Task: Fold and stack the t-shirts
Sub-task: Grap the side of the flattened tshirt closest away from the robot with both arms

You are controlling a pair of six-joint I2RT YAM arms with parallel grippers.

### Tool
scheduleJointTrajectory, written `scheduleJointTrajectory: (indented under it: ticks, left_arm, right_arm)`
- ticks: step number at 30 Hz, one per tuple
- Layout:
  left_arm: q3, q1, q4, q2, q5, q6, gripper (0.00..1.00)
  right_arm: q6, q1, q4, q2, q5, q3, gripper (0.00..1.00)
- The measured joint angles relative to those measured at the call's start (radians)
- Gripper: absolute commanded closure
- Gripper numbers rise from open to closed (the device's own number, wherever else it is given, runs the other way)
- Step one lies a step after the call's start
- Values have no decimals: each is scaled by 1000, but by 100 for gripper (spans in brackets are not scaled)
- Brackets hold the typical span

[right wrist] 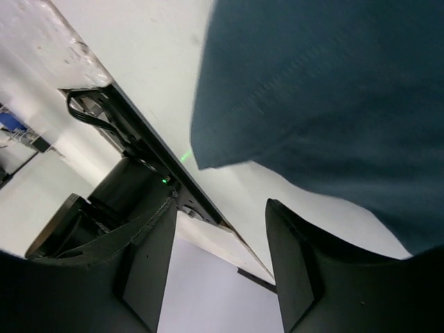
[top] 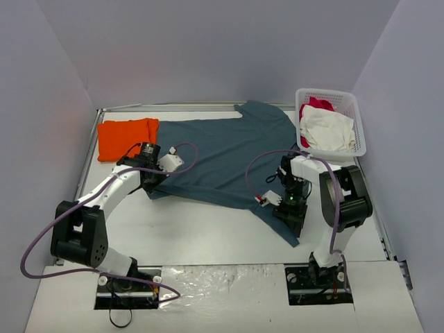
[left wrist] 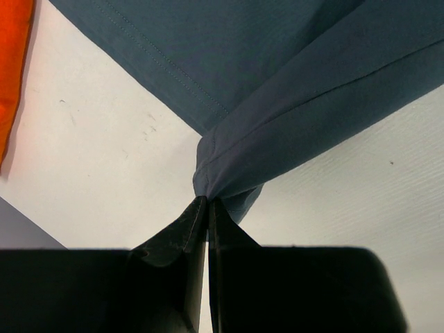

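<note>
The slate-blue t-shirt (top: 222, 156) lies spread across the middle of the table. The folded orange t-shirt (top: 126, 138) lies at the back left; its edge shows in the left wrist view (left wrist: 12, 62). My left gripper (top: 154, 186) is shut on the blue shirt's near-left corner, which bunches at the fingertips (left wrist: 207, 201). My right gripper (top: 290, 214) is open over the shirt's near-right corner (top: 288, 232), with nothing between the fingers. In the right wrist view the blue cloth (right wrist: 319, 97) lies on the table beyond the open gripper (right wrist: 220, 208).
A white basket (top: 358, 125) at the back right holds a white garment (top: 326, 128) and a red-pink one (top: 316, 104). Grey walls enclose the table on three sides. The right arm's base and the table edge (right wrist: 139, 149) show in the right wrist view.
</note>
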Motion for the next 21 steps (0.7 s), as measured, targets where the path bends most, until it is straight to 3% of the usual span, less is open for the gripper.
scheduleJointTrajectory:
  ticks: [8,21]
  left_arm:
    - [-6,0,6,0,8,-1,98]
    - [-8,0,9,0,20,-1,98]
  right_arm:
    - [18,88,-1,64,-73,-18,44]
    - [76,88,34,116,-72,-18,48]
